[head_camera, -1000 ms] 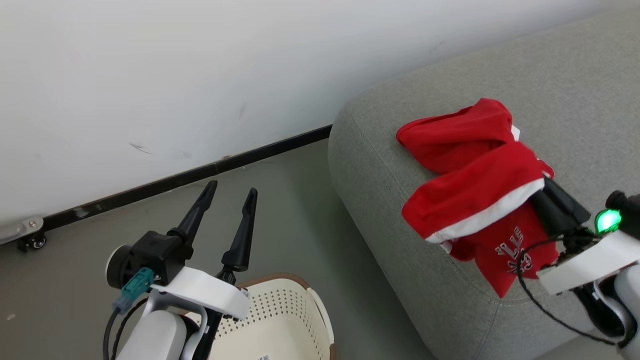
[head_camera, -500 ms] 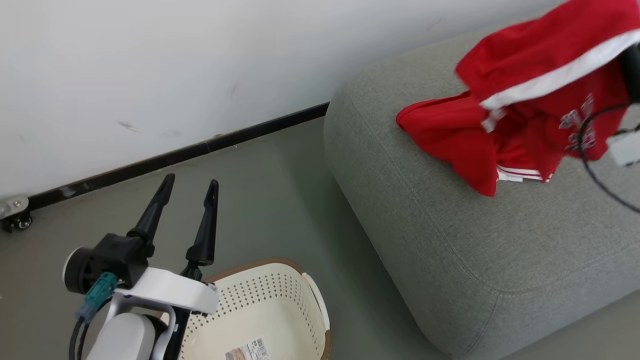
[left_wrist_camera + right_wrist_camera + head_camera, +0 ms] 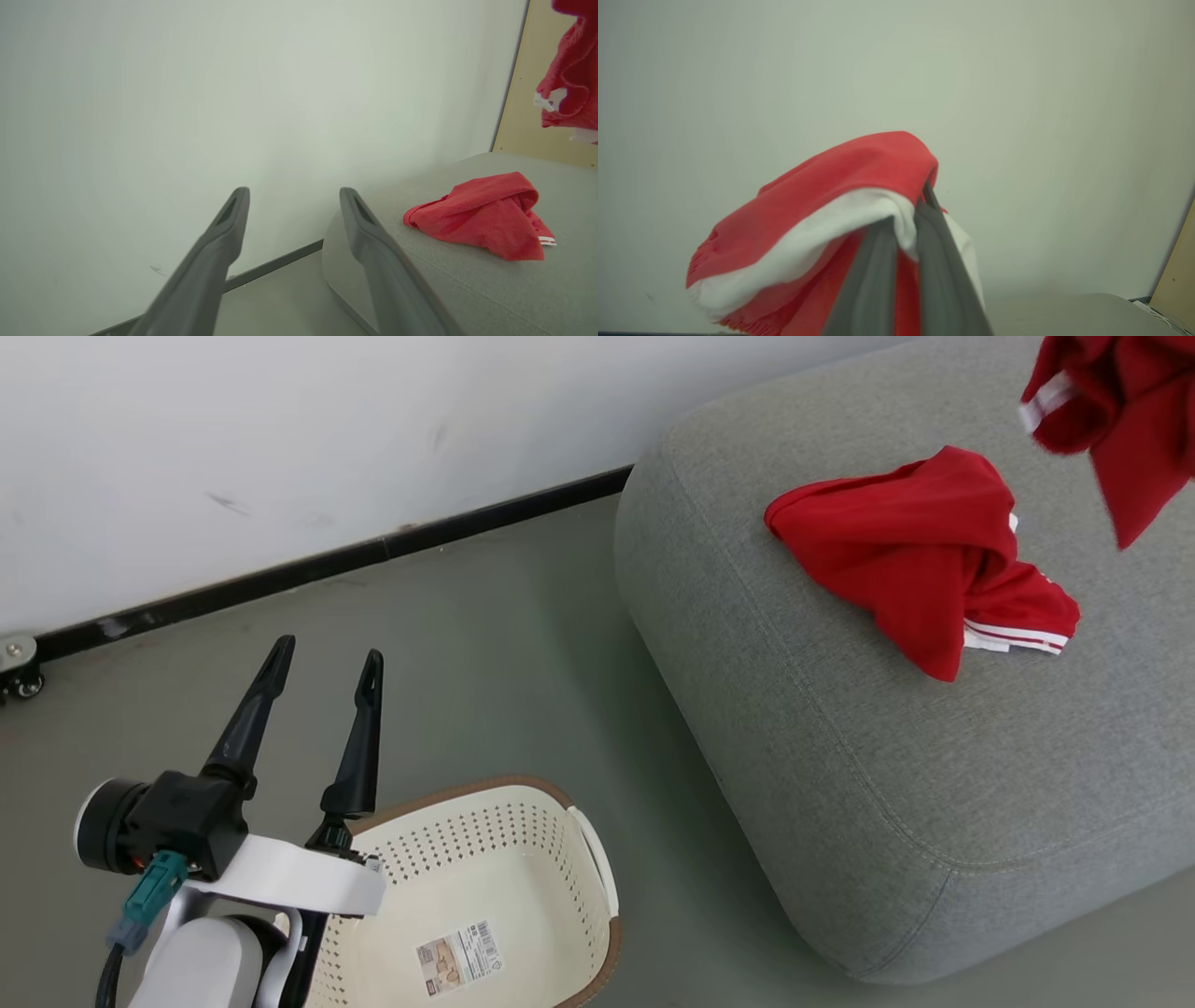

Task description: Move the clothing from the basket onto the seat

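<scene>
One piece of the red clothing point(image 3: 920, 546) lies bunched on the grey seat point(image 3: 887, 784), near its far left corner; it is also in the left wrist view point(image 3: 481, 217). A second red piece with white trim point(image 3: 1116, 415) hangs in the air above the seat's far right point(image 3: 567, 79). My right gripper point(image 3: 909, 210) is shut on this piece, with red and white fabric point(image 3: 831, 196) draped over its fingers. The cream basket point(image 3: 588, 868) stands on the floor at lower left, with a barcode sticker on its bare bottom. My left gripper point(image 3: 327, 653) hovers open over the floor beyond the basket's far left corner.
A white wall with a black baseboard point(image 3: 373, 555) runs behind the grey floor. A small caster wheel point(image 3: 19, 679) sits at the far left by the wall. A tan panel point(image 3: 528, 93) stands behind the seat.
The right gripper has lifted the lettered red piece up and away to the far right, leaving the other piece on the seat. The head camera has shifted; the left gripper stays open.
</scene>
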Robot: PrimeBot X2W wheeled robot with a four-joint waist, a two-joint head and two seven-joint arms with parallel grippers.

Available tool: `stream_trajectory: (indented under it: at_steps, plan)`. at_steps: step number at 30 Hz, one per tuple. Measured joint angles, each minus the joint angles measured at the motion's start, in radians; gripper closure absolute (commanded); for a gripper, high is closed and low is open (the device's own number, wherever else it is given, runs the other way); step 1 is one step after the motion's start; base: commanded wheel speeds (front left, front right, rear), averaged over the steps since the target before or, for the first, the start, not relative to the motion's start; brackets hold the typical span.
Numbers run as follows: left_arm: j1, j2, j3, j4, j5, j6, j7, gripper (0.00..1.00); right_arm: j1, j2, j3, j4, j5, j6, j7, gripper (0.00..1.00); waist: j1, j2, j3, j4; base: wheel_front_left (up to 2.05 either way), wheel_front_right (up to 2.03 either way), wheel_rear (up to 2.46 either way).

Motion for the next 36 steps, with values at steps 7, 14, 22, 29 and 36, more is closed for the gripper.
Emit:
stream_trajectory:
  at_steps: [7, 14, 22, 29, 36]
  plan:
    - [0.000, 0.024, 0.005, -0.033, 0.015, 0.001, 0.000, 0.00, -0.078, -0.031, -0.017, 0.059, -0.053, 0.000, 0.043, 1.00, 0.0000, 0.0000, 0.035, 0.012, 0.00, 0.00, 0.00]
    - [0.000, 0.048, 0.016, -0.066, 0.019, 0.001, 0.000, 0.00, -0.132, -0.054, -0.048, 0.123, -0.063, 0.000, 0.057, 1.00, 0.0000, 0.0000, 0.072, 0.025, 0.00, 0.00, 0.00]
    - [-0.001, 0.072, 0.026, -0.090, 0.024, 0.001, 0.014, 0.00, -0.133, -0.064, -0.066, 0.176, -0.060, 0.000, 0.048, 1.00, 0.0000, 0.0000, 0.108, 0.029, 0.00, 0.00, 0.00]
    - [-0.002, 0.088, 0.027, -0.111, 0.026, 0.001, 0.039, 0.00, -0.126, -0.063, -0.065, 0.214, -0.059, 0.000, 0.020, 1.00, 0.0000, 0.0000, 0.138, 0.021, 0.00, 0.00, 0.00]
    - [-0.003, 0.110, 0.030, -0.136, 0.035, 0.001, 0.063, 0.00, -0.066, -0.038, -0.059, 0.259, -0.052, 0.000, -0.011, 1.00, 0.0000, 0.0000, 0.168, 0.010, 0.00, 0.00, 0.00]
